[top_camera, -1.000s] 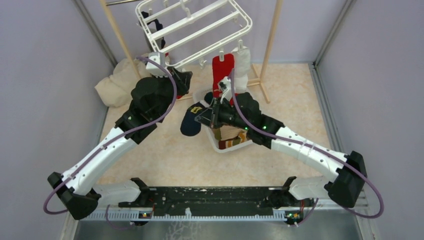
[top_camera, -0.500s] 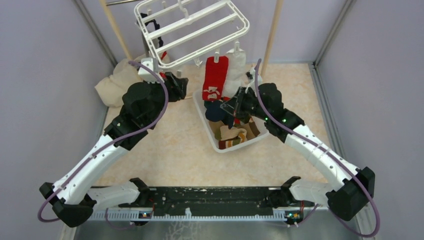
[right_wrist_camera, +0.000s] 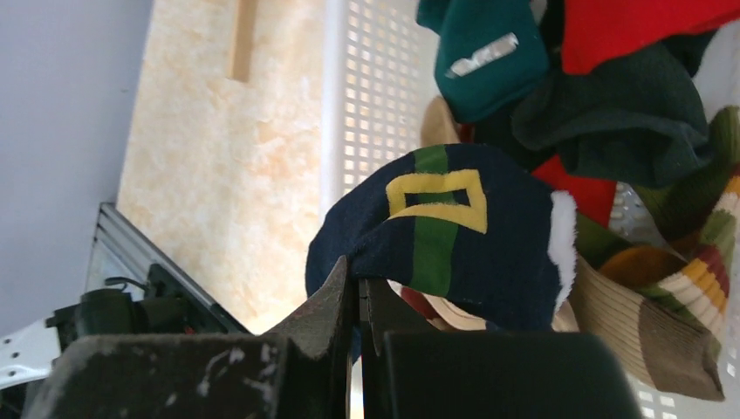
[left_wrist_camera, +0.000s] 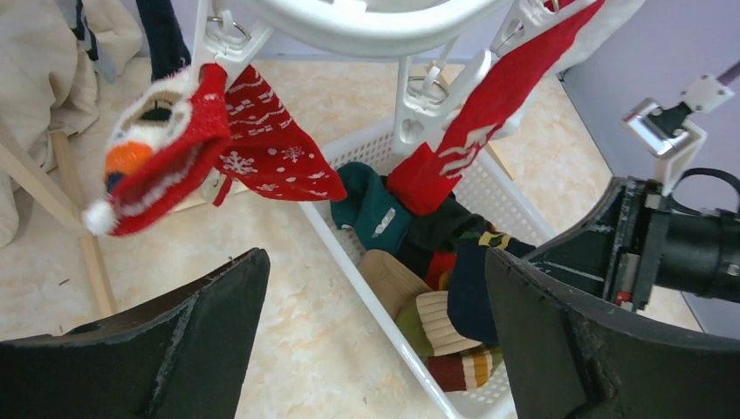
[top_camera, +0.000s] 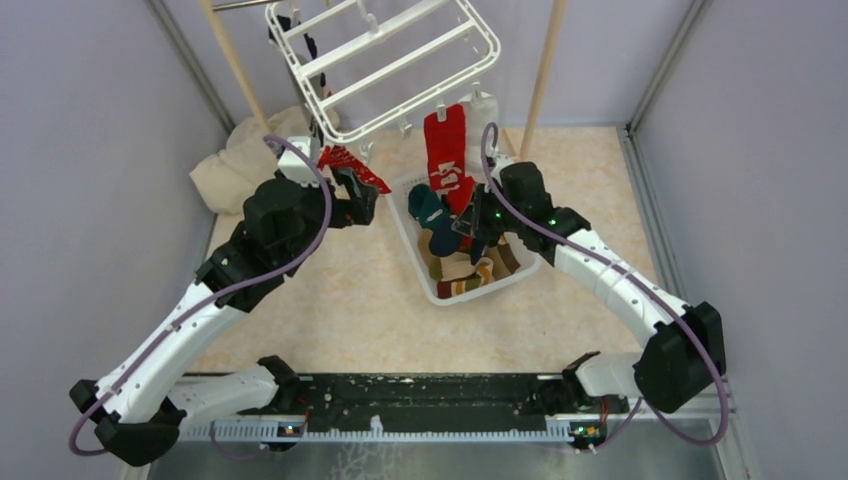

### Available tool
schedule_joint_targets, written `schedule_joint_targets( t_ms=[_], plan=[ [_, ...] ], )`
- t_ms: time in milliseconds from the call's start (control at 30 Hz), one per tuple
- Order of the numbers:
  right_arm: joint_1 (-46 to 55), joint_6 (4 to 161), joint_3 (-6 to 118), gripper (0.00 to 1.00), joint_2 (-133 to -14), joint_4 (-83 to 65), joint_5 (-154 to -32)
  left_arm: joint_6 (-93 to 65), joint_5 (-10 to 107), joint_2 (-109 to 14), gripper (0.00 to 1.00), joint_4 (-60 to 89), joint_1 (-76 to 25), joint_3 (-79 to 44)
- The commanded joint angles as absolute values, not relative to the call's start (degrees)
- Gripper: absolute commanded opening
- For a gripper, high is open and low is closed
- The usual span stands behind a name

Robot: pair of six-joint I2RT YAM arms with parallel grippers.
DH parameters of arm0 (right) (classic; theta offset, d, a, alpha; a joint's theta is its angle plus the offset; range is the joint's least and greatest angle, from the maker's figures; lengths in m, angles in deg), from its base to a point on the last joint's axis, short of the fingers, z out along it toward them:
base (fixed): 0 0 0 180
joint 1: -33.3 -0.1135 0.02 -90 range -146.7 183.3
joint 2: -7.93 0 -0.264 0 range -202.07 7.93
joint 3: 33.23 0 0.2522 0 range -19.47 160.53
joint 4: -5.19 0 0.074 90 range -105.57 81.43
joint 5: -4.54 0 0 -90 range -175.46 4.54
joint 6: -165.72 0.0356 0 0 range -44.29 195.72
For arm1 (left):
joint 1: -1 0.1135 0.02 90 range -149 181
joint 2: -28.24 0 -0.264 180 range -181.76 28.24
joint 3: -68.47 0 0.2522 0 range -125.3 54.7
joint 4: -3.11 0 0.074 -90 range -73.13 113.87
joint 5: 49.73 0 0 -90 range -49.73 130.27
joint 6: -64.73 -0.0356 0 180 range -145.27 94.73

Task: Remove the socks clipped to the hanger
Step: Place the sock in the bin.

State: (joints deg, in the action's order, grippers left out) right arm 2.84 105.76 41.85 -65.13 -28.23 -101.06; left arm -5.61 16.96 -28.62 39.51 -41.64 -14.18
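Observation:
The white hanger hangs tilted at the back, its rim close above my left wrist. From its clips hang a long red sock, a white sock, dark socks, and a red snowflake sock beside a red face-patterned one. My left gripper is wide open just below the snowflake sock, holding nothing. My right gripper is shut on a navy sock with a green stripe and yellow buckle, over the basket.
The white slatted basket holds several loose socks, among them a teal one. Wooden poles carry the hanger. A cream cloth bundle lies at the back left. Grey walls close in on both sides.
My left gripper has opened wide, and the red snowflake sock now dangles free by it. My right gripper carried the navy sock rightward from beside the basket to over it.

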Motion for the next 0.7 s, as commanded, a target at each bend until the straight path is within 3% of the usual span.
schedule_joint_targets(
  t_ms=[0,133,433,667],
  plan=[
    [3.2,103.1,43.0,0.02,-66.5,-29.7,-98.0,-4.7,19.1,-26.5,0.99,42.5,-41.6,-13.4],
    [3.2,104.0,37.4,0.15,-67.6,-27.5,-99.0,-4.0,19.9,-25.7,0.99,43.5,-41.6,-13.3],
    [3.2,104.0,28.9,0.6,-66.2,-24.8,-99.9,-3.2,24.0,-25.4,0.99,44.6,-41.7,-12.5],
    [3.1,100.7,33.0,0.69,-62.3,-29.8,-100.3,-3.3,25.7,-25.3,0.99,49.6,-41.7,-14.0]
  ],
)
